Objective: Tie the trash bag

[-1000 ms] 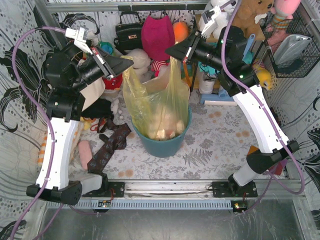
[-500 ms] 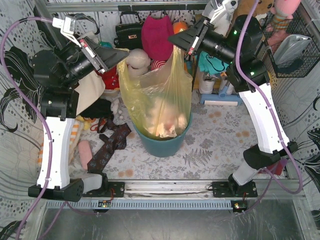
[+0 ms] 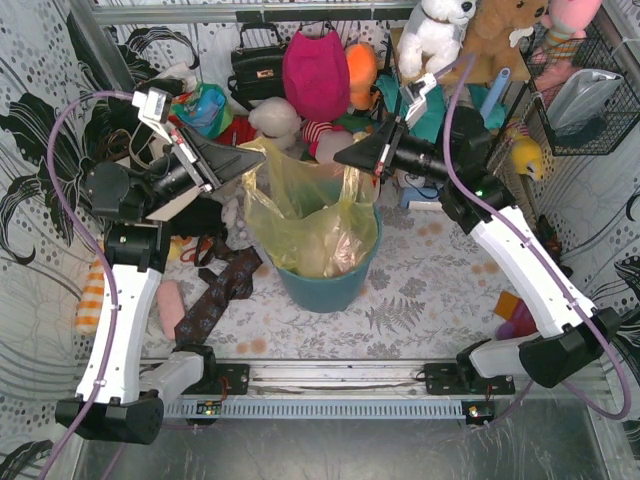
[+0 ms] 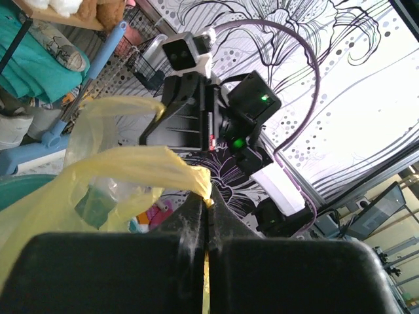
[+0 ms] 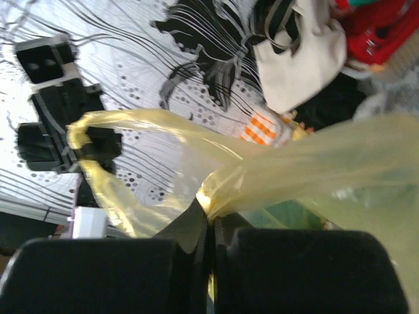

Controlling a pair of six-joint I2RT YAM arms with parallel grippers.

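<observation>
The trash bag (image 3: 310,215), thin yellow-green plastic, stands in a teal bin (image 3: 330,288) at the table's middle, with pale crumpled stuff showing through it. My left gripper (image 3: 262,152) is shut on the bag's left rim, and my right gripper (image 3: 337,157) is shut on its right rim. The mouth hangs open between them. In the left wrist view the yellow plastic (image 4: 124,167) is pinched at the left gripper's tips (image 4: 208,201). The right wrist view shows a bunched fold of the bag (image 5: 294,170) clamped at the right gripper's tips (image 5: 209,212).
Behind the bin lie a black handbag (image 3: 256,66), a magenta bag (image 3: 316,70), plush toys (image 3: 432,35) and a cream tote (image 3: 180,200). Dark patterned cloth (image 3: 215,295) lies left of the bin. A wire basket (image 3: 590,90) hangs at the right.
The right gripper has dropped, and both grippers have moved closer together with the bag's rims; the bag, stretched tall half a second ago, now sags lower into the bin.
</observation>
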